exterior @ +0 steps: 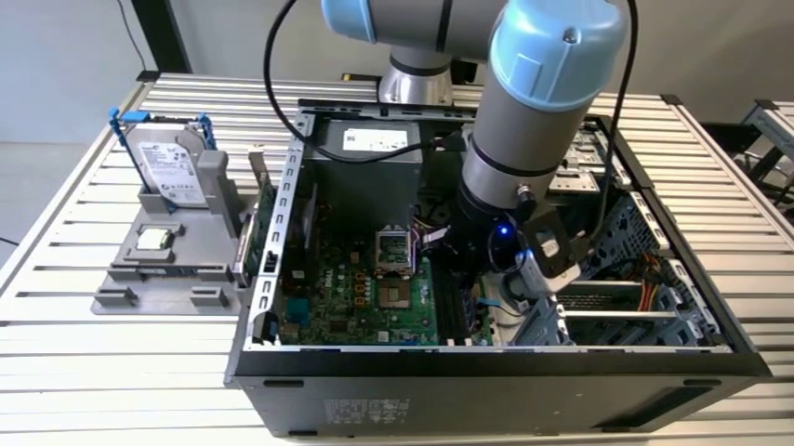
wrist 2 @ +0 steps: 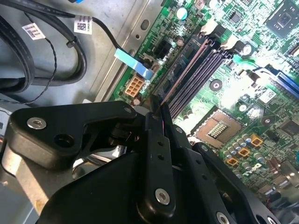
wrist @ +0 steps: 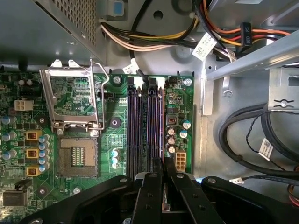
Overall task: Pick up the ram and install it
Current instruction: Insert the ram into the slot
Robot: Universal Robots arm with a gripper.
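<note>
Inside the open case [exterior: 372,362], above the motherboard [wrist: 93,186], the gripper [wrist: 163,175] is pinched on the ram [wrist 2: 180,77], a thin dark board seen edge-on with a pale purplish edge. It runs straight out from between the black fingers [wrist: 150,196], which clamp its near end, and sits in line with the black slots [wrist: 140,126], just beside the capacitors [wrist: 172,140].

Exterior view sat high, looked down across the counter [exterior: 74,372] into the open case [exterior: 496,372], mid-range. Both wrist views rode just behind the gripper [wrist: 163,168], close over the motherboard [wrist: 107,135]. Shared: slots [wrist: 145,126] and CPU socket [wrist: 77,156]; second wrist view was angled.
</note>
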